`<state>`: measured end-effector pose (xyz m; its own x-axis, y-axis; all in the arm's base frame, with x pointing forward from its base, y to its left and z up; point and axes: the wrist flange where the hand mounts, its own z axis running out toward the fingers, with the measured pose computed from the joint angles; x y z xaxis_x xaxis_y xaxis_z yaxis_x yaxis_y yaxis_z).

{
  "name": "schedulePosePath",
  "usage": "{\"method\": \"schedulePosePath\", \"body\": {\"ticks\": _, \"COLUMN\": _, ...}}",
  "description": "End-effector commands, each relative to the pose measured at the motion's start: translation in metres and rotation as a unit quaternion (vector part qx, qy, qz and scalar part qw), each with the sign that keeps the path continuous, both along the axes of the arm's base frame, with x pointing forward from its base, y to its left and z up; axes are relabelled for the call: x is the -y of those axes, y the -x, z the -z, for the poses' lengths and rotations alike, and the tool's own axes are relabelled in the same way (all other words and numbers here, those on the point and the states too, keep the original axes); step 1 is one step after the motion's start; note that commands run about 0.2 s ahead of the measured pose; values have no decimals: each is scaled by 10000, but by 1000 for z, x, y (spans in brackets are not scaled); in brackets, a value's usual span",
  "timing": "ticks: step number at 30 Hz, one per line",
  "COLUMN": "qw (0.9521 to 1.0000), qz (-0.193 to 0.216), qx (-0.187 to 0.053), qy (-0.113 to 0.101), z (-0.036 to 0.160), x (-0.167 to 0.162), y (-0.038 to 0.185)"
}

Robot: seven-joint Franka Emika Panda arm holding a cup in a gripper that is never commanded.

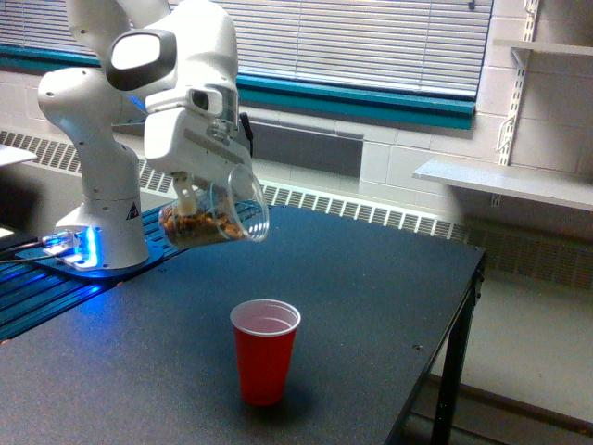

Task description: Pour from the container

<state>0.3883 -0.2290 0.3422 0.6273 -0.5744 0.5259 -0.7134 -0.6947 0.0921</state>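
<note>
The container (215,215), a clear plastic cup with brown nut-like pieces lying along its lower wall, hangs tipped nearly on its side, mouth toward the exterior view's right. My gripper (202,190) is shut on it from above, its fingers mostly hidden behind the white hand. A red cup (265,350) with a white inside stands upright on the dark table (371,306), below and to the right of the container's mouth. No pieces are seen falling.
The arm's white base (102,218) stands at the table's left on a blue-lit slatted plate. The table's right edge (463,315) drops off to the floor. A wall shelf (505,181) and a radiator lie behind.
</note>
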Motion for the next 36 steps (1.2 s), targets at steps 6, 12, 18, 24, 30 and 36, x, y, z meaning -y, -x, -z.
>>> {"method": "schedulePosePath", "body": {"ticks": 6, "qw": 9989, "qz": -43, "qx": -464, "qy": 62, "z": 29, "x": -2, "y": 1}}
{"method": "schedulePosePath", "body": {"ticks": 12, "qw": 9973, "qz": -128, "qx": -706, "qy": 144, "z": 37, "x": -4, "y": 0}}
{"method": "schedulePosePath", "body": {"ticks": 18, "qw": 9956, "qz": -229, "qx": -873, "qy": 249, "z": 40, "x": -5, "y": -3}}
{"method": "schedulePosePath", "body": {"ticks": 24, "qw": 9937, "qz": -339, "qx": -1018, "qy": 328, "z": 44, "x": -8, "y": -5}}
{"method": "schedulePosePath", "body": {"ticks": 30, "qw": 9910, "qz": -461, "qx": -1188, "qy": 411, "z": 48, "x": -13, "y": -6}}
{"method": "schedulePosePath", "body": {"ticks": 36, "qw": 9881, "qz": -557, "qx": -1340, "qy": 500, "z": 53, "x": -17, "y": -5}}
